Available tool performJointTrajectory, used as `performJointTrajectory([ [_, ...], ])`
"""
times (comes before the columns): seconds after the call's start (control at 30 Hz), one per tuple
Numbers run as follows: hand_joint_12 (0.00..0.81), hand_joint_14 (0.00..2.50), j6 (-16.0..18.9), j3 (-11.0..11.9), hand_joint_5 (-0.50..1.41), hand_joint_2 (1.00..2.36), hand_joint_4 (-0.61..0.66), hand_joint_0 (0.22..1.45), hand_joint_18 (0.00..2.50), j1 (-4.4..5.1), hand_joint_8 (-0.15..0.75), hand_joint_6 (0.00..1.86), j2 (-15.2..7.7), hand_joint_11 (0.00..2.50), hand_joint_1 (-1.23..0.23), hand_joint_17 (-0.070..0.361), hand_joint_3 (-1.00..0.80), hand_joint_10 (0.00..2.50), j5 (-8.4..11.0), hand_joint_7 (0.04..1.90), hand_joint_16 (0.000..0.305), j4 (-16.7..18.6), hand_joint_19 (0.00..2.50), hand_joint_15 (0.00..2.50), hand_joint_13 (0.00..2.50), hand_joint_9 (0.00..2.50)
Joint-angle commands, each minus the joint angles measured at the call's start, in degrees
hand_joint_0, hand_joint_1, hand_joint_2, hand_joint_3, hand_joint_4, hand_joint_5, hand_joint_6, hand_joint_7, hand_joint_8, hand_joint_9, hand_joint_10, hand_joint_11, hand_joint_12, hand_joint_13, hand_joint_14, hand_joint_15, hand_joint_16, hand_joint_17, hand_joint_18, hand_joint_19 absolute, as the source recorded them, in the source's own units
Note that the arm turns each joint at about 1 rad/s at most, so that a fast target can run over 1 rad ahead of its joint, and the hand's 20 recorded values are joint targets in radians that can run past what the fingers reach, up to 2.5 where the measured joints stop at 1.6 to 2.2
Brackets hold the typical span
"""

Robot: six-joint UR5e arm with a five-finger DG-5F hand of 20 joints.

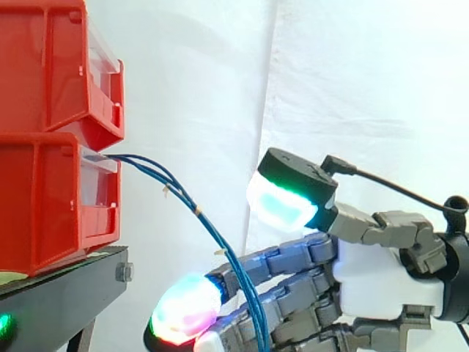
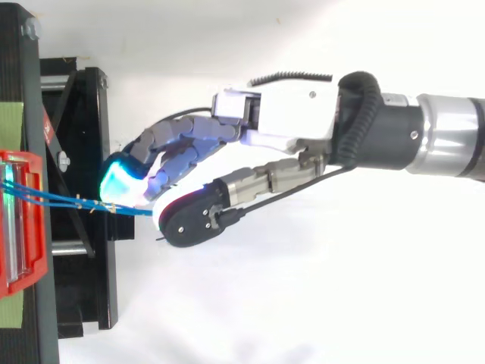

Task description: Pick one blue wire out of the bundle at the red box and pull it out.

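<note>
Your hand (image 1: 381, 282) is reaching out with loose, open fingers (image 1: 286, 262), thumb lifted away, gripping nothing. The blue wires (image 1: 209, 224) are hanging from the lower red box (image 1: 44, 205) and drooping across those fingers.

Glossy red plastic bins (image 1: 44, 213), probably matt black metal stand (image 1: 62, 297).

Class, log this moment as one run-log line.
hand at blue wires | wires arc from lower red bin to hand | grasp unclear

The hand (image 1: 377, 282) lies stretched out, its fingers (image 1: 275, 265) nearly straight and close together, the thumb (image 1: 282, 199) held apart above them.
</note>
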Motion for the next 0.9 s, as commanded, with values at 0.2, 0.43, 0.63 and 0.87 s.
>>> performJointTrajectory([
  [0.2, 0.440, 0.00, 0.82, 0.76, -0.19, 1.01, 0.32, 0.50, 0.48, 0.86, 0.341, 0.50, -0.81, 0.11, -0.47, 0.141, -0.42, 0.00, -0.16, 0.86, 0.063, 0.13, 0.33, 0.07, 0.32, 0.56],
  [0.43, 0.437, 0.00, 0.82, 0.76, -0.17, 1.01, 0.35, 0.51, 0.50, 0.86, 0.342, 0.50, -0.81, 0.12, -0.49, 0.139, -0.41, 0.00, -0.34, 0.99, 0.062, 0.22, 0.33, 0.08, 0.33, 0.57],
  [0.63, 0.433, 0.00, 1.09, 1.55, -0.16, 1.01, 0.33, 0.51, 0.52, 0.77, 0.344, 0.50, -0.73, 0.16, -0.52, 0.137, -0.39, 0.00, -0.25, 1.10, 0.061, -0.14, 0.34, 0.09, 0.35, 0.59],
  [0.87, 0.431, 0.00, 1.09, 2.69, -0.15, 1.01, 0.29, 0.53, 0.54, 0.68, 0.343, 0.50, -0.81, 0.22, -0.56, 0.134, -0.36, 0.01, -0.43, 1.27, 0.059, -0.22, 0.34, 0.10, 0.39, 0.63],
])
